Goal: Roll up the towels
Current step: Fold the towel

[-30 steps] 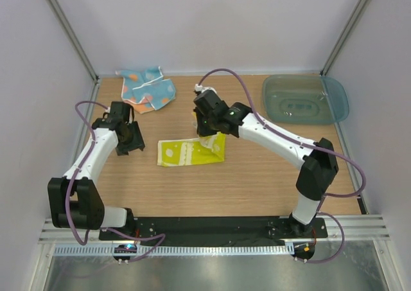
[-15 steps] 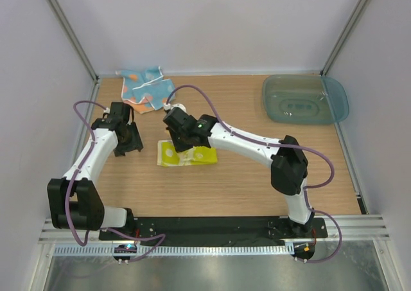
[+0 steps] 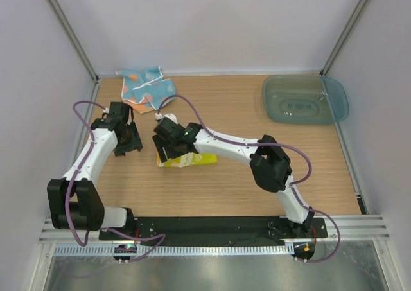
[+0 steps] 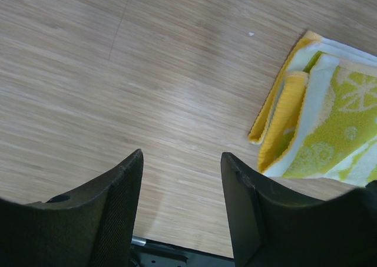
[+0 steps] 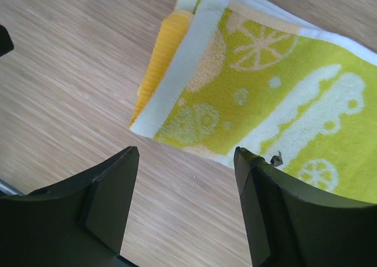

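Note:
The yellow towel [image 3: 192, 158] lies folded over on the wooden table, its left end doubled into layers [image 5: 177, 72] [image 4: 312, 131]. My right gripper [image 3: 168, 146] hovers over that left end, open, with bare wood between its fingers [image 5: 187, 156] and the towel just beyond them. My left gripper [image 3: 128, 137] stands open to the towel's left, nothing between its fingers [image 4: 181, 156]. The light blue towel [image 3: 146, 88] lies crumpled at the back left, away from both grippers.
A translucent teal tray [image 3: 306, 99] sits at the back right. Frame posts and white walls close in the table on the left, right and back. Bare wood [image 3: 257, 194] lies in front of the yellow towel.
My right gripper carried the towel's right end leftward over the rest, folding it shorter, then opened and let it go. The left arm has not moved.

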Robot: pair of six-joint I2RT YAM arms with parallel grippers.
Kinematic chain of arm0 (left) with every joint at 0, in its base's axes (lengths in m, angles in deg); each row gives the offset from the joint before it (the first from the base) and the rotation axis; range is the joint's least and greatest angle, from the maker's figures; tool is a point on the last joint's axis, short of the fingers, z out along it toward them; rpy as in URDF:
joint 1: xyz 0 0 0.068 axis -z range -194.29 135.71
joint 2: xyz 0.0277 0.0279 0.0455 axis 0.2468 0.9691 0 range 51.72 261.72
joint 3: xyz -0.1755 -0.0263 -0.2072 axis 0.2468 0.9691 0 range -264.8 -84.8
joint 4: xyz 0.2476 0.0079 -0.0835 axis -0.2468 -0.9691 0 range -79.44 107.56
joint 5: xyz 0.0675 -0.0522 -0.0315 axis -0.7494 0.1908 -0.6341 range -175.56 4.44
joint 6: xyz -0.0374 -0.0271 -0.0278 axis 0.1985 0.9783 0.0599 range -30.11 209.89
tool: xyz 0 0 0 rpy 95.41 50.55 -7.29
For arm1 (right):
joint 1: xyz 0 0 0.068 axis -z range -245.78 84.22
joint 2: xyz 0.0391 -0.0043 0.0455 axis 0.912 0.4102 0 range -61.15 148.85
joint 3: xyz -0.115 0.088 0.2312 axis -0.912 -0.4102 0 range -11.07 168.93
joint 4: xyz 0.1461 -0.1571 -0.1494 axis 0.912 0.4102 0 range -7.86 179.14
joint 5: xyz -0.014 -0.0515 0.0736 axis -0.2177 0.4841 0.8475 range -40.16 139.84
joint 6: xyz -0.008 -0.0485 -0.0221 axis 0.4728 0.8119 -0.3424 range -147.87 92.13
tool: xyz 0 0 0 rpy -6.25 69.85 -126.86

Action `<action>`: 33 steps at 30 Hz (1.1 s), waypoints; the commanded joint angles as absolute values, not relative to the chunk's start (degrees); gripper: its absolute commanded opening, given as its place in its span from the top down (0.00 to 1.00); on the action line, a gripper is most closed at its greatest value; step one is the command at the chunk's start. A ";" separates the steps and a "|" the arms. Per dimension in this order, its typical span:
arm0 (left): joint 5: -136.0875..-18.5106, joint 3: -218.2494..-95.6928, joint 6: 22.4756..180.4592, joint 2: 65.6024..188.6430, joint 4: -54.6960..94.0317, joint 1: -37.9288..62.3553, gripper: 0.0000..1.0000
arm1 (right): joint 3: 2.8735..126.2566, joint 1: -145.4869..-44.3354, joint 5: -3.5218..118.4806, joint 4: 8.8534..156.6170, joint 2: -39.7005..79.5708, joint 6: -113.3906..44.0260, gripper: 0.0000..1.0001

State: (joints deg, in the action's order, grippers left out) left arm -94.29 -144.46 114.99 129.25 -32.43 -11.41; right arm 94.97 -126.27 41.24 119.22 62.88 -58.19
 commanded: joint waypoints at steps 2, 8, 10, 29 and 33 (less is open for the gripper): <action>-90.32 -144.31 115.90 125.73 -30.78 -10.52 0.43 | 90.81 -124.68 37.89 116.33 51.63 -58.19 0.27; -85.82 -144.04 118.89 129.05 -28.41 -5.41 0.45 | 75.70 -116.60 43.40 111.33 42.83 -59.33 0.31; -82.49 -144.56 120.46 131.07 -26.92 -4.18 0.45 | 71.03 -113.09 45.61 110.10 41.78 -59.42 0.37; -80.46 -149.84 124.69 150.68 -20.32 2.24 0.61 | 61.62 -107.62 52.12 105.25 45.20 -56.70 0.59; -82.04 -150.45 124.69 151.56 -20.14 2.24 0.76 | 60.92 -107.44 52.12 105.78 46.61 -56.17 0.59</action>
